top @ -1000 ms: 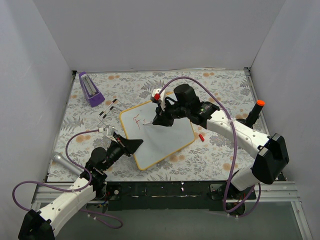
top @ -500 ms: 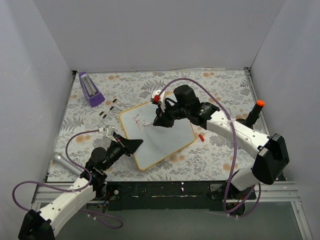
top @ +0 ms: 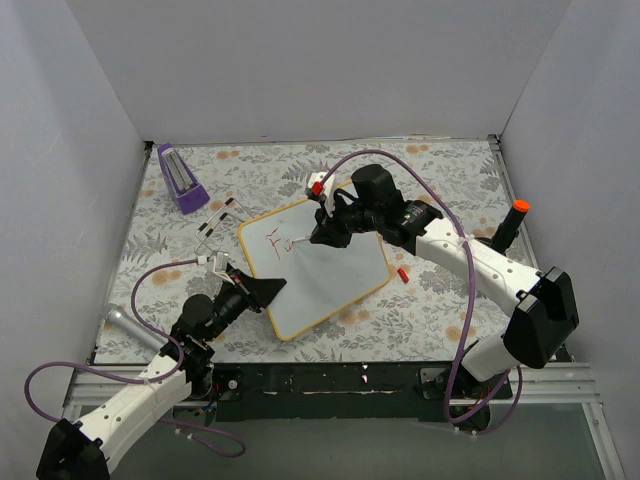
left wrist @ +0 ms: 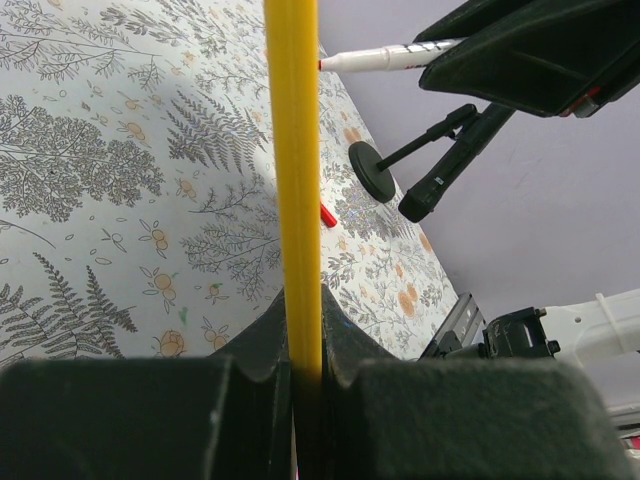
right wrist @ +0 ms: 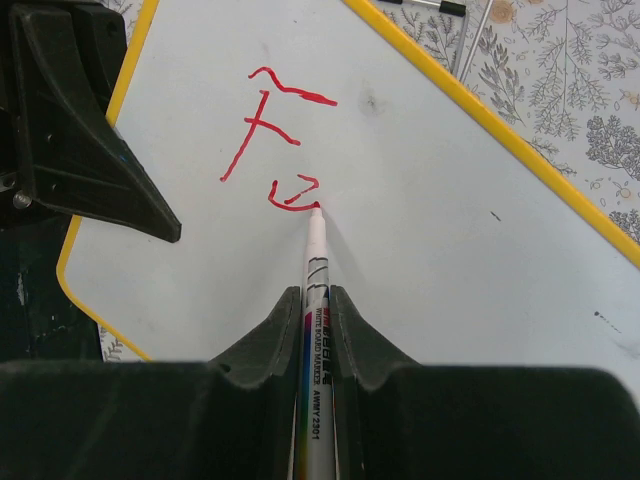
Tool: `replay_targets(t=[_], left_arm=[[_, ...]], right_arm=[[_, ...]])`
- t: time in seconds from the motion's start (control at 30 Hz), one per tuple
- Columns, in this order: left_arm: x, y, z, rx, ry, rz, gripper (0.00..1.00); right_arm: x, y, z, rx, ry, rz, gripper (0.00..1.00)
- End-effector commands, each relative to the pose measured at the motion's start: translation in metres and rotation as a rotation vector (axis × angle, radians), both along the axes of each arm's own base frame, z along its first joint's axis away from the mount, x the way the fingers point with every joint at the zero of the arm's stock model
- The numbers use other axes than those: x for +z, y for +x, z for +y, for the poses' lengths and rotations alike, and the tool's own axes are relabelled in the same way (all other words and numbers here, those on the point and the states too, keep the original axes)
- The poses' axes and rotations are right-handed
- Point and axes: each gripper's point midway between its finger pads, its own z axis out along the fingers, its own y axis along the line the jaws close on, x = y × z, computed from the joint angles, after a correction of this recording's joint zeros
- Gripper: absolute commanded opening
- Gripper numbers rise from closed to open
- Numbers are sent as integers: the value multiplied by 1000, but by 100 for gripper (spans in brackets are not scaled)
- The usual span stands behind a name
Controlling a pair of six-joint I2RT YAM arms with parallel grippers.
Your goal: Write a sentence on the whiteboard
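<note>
The whiteboard [top: 320, 275], white with a yellow frame, lies tilted in the middle of the table; it also shows in the right wrist view [right wrist: 450, 190]. My left gripper [top: 270, 290] is shut on its near left edge, the yellow frame [left wrist: 295, 180] running between the jaws. My right gripper [top: 318, 238] is shut on a white marker [right wrist: 316, 270], its red tip touching the board. The sentence [right wrist: 275, 140] is only a red "F" and a second small curved letter under the tip.
A purple block [top: 180, 178] stands at the back left. A black stand with an orange top [top: 508, 228] is at the right. A small red cap [top: 402, 273] lies by the board's right edge. Black clips [top: 215, 218] lie left of the board.
The right gripper has shifted slightly right and back with the marker. A second red mark has grown beside the "F". The left arm has not moved.
</note>
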Motion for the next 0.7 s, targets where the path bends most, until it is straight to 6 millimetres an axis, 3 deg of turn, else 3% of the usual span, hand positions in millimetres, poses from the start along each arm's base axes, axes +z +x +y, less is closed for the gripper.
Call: replay_targets(t=[0.0, 0.33, 0.67], left_arm=[[52, -4, -2, -24, -81, -178, 0], [50, -3, -3, -24, -77, -175, 0], [49, -4, -1, -19, -79, -177, 0]], right_arm=[[22, 17, 7, -31, 41, -51, 1], [19, 15, 11, -15, 43, -32, 1], [8, 3, -1, 1, 12, -26, 1]])
